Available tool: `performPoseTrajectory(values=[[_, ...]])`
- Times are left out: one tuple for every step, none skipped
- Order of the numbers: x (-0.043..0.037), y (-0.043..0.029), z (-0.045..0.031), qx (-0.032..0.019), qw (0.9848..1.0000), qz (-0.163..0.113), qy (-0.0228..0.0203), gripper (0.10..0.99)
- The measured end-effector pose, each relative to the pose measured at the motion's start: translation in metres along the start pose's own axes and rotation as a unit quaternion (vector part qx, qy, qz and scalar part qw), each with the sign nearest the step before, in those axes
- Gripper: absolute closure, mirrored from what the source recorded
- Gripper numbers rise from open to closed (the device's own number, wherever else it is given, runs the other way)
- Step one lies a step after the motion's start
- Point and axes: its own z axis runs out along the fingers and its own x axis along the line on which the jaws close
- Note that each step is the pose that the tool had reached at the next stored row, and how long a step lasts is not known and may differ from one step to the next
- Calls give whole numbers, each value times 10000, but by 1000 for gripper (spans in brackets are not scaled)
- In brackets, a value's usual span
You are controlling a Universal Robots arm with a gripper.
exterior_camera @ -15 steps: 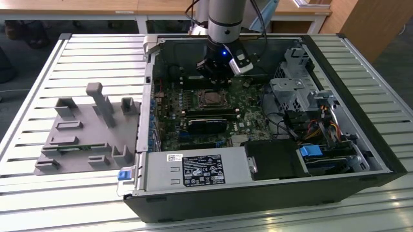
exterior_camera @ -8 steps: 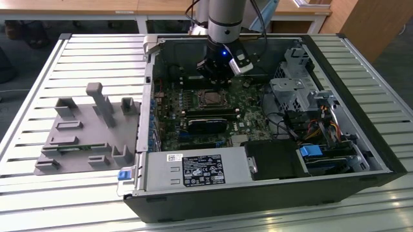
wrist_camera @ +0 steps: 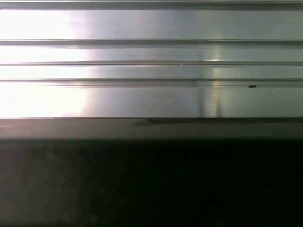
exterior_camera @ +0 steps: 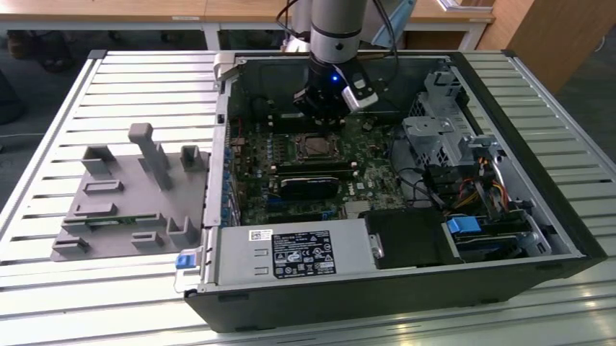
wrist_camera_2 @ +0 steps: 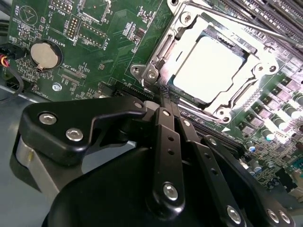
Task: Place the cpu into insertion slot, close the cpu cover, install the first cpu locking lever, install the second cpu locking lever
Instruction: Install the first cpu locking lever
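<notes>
Clenched, the gripper (wrist_camera_2: 163, 97) shows its two black fingers (wrist_camera_2: 166, 142) pressed together in the second wrist view, their tips meeting just beside one corner of the cpu cover (wrist_camera_2: 259, 59). The tips merge with the dark edge there, so I cannot tell whether something thin is pinched between them. The cpu (wrist_camera_2: 208, 66) lies flat in the cover's window, its pale metal face glaring white, and the cover lies down around it. The insertion slot (exterior_camera: 313, 147) itself is mostly hidden beneath them; in the exterior view it reads as a small square with a silvery rim on the green motherboard (wrist_camera_2: 109, 42), just below the gripper (exterior_camera: 327, 108). A thin locking lever (wrist_camera_2: 236, 21) runs as a bare rod along the cover's far side, cut off at the picture's edge, and its latch is not clear. A round coin battery (wrist_camera_2: 45, 54) sits well apart from the socket. The gripper's black body blocks much of the board nearer the camera. In the exterior view the arm reaches down into the open computer case (exterior_camera: 500, 108), which rests on a slatted table (exterior_camera: 115, 288) with a grey fixture (exterior_camera: 135, 194) at the exterior view's left. The first wrist view gives pale ribbed metal above a dark band, too blurred to identify.
</notes>
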Motion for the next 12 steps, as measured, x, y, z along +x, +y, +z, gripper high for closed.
performPoseTrajectory(values=[[0, 0, 0, 10, 10000, 0, 0, 980], [0, 0, 2, 25, 10000, 0, -1, 980], [0, 0, 3, 42, 10000, 0, 0, 980], [0, 0, 6, 65, 10000, -1, 0, 980], [-1, 1, 13, 94, 10000, -1, 0, 980], [-2, 3, 17, 107, 9999, -1, -1, 980], [-3, 5, 21, 116, 9999, -2, -1, 980], [-3, 6, 24, 125, 9999, -1, -1, 980], [-4, 8, 26, 131, 9999, -1, -1, 980], [-5, 11, 27, 134, 9999, -1, -1, 980], [-6, 15, 29, 134, 9999, -1, -1, 980], [-7, 19, 30, 133, 9999, -1, -2, 980]])
